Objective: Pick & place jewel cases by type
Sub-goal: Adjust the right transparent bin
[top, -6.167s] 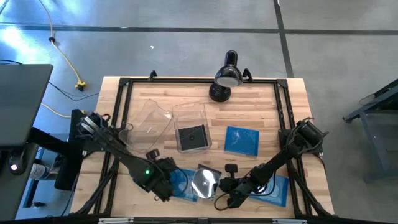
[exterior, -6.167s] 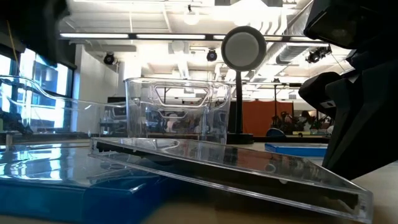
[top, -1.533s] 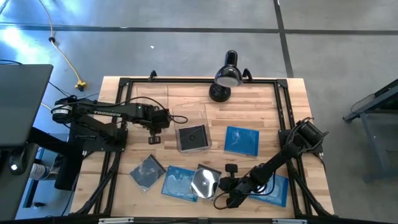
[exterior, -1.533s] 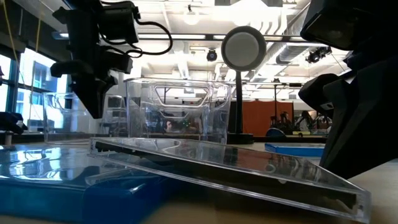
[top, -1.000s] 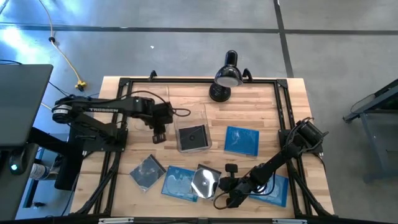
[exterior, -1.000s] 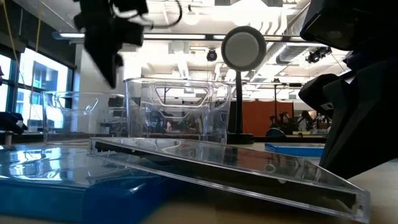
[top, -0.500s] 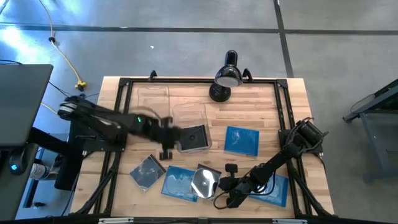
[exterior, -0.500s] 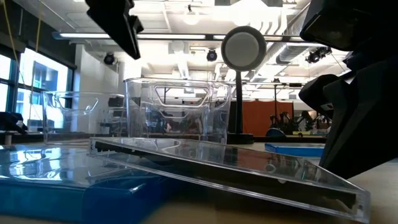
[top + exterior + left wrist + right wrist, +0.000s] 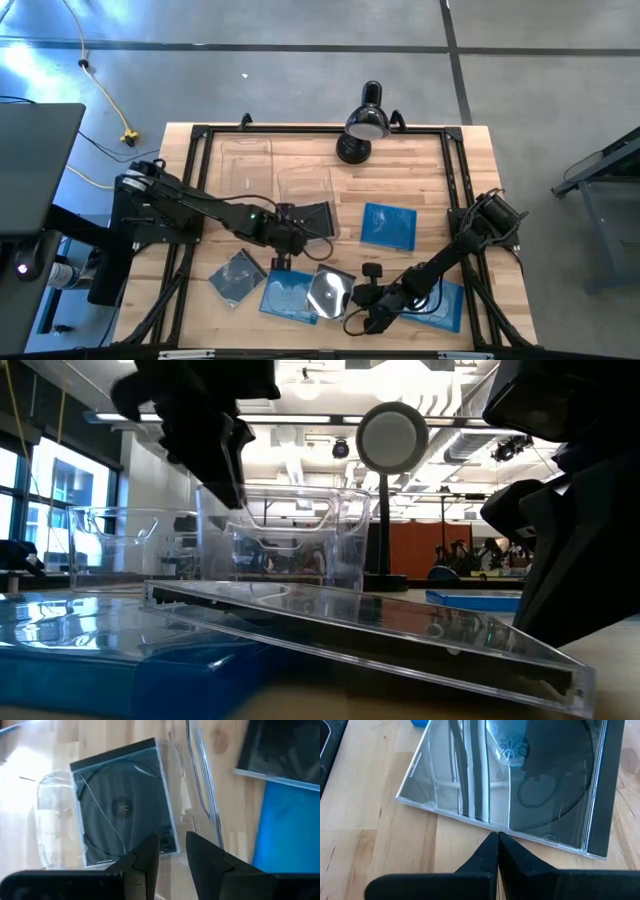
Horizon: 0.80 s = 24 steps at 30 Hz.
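Dark jewel cases: one lies flat inside a clear bin (image 9: 305, 175) (image 9: 122, 822), one lies on the table at the near left (image 9: 236, 276), and one is tilted (image 9: 330, 288) (image 9: 350, 620), one edge resting on a blue case (image 9: 288, 294). Other blue cases (image 9: 447, 302) lie at mid-right (image 9: 388, 225) and under the right arm. My left gripper (image 9: 281, 262) (image 9: 172, 852) hangs above the table just near-left of the bin, slightly open, with nothing between its fingers. My right gripper (image 9: 497, 837) is shut at the tilted case's low edge. My right gripper's shut fingertips (image 9: 492, 842) stand right at the low edge (image 9: 490, 824) of the tilted dark case, slanting down from the table's right. I cannot tell whether they touch it. The case's other edge rests on the blue case.
A second clear bin (image 9: 245, 160) stands at the far left. A black desk lamp (image 9: 365, 120) stands at the far edge. A black frame (image 9: 195, 135) runs round the tabletop. Bare wood lies between the bin and the mid-right blue case.
My left gripper has swung from over the near-left cases toward the bin and somewhat to the right, sinking a little and rolling about its own line. Its finger gap looks the same. The jewel cases lie as before.
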Each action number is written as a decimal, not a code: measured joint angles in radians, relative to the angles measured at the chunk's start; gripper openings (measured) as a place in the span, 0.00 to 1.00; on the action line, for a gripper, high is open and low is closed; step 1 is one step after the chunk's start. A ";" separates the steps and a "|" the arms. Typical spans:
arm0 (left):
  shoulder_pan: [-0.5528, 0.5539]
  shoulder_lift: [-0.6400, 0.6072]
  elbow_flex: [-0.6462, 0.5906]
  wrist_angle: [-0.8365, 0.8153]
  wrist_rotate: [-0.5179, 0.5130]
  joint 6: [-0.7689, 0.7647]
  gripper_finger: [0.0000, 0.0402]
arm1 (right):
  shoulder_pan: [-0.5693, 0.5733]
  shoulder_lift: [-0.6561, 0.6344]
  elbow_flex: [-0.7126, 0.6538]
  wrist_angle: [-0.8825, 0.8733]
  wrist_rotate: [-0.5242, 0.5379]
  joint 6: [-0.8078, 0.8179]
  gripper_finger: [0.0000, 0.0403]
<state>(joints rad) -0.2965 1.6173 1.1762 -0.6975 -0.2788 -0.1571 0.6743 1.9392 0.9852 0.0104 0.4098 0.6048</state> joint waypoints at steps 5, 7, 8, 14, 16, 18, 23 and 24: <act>0.002 -0.012 0.081 -0.091 -0.004 -0.004 0.24 | 0.000 0.000 0.000 -0.001 0.001 0.000 0.00; 0.002 -0.012 0.128 -0.130 -0.016 -0.003 0.24 | 0.000 0.000 0.000 0.001 0.002 0.000 0.00; 0.002 -0.012 0.148 -0.150 -0.014 -0.003 0.24 | 0.000 0.000 0.000 0.001 0.001 0.000 0.00; 0.000 -0.013 0.171 -0.164 0.118 -0.014 0.24 | 0.000 0.000 0.000 0.002 0.000 0.000 0.00; -0.009 -0.008 0.157 -0.171 0.106 -0.029 0.24 | 0.000 0.000 0.000 0.001 0.001 0.000 0.00; -0.013 0.004 0.144 -0.168 0.090 -0.031 0.24 | 0.000 0.000 0.000 0.002 0.000 -0.002 0.00; -0.021 0.036 0.142 -0.142 0.098 -0.031 0.24 | 0.000 0.000 0.000 0.003 0.000 0.000 0.00; -0.021 0.046 0.142 -0.141 0.106 -0.031 0.24 | 0.000 0.000 0.000 0.002 -0.001 0.000 0.00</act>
<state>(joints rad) -0.3172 1.6635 1.3186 -0.8382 -0.1729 -0.1883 0.6743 1.9392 0.9852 0.0128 0.4091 0.6048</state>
